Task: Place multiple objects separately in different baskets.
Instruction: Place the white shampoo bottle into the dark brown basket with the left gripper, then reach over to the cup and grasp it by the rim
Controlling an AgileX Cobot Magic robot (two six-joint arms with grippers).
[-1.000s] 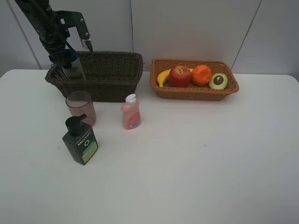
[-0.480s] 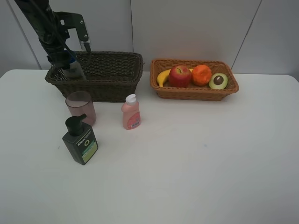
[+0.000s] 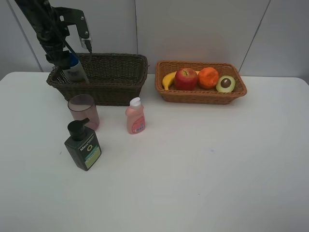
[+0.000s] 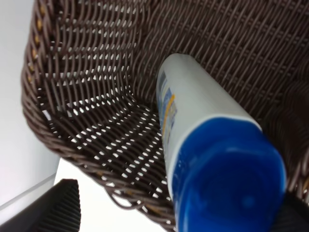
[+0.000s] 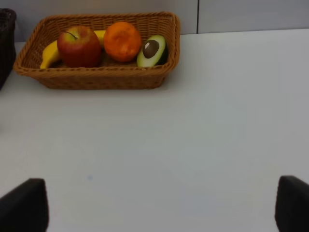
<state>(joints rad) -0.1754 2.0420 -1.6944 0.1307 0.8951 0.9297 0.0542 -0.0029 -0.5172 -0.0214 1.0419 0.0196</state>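
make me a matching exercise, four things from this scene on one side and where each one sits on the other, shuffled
1 shampoo bottle
2 avocado half
3 pink cup
4 pump bottle

A on the table, nearest the camera
B in the tan basket
C in the dark basket
D on the table, close before the dark basket

Pairs: 1-C, 2-B, 3-D, 4-A

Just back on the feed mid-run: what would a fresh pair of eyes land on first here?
The tan basket at the back right stands out most, packed with a red apple, orange, avocado half and banana. At the back left, the left arm hangs over the dark basket, where a white blue-capped shampoo bottle leans inside. A pink cup, dark pump bottle and small pink bottle stand in front.
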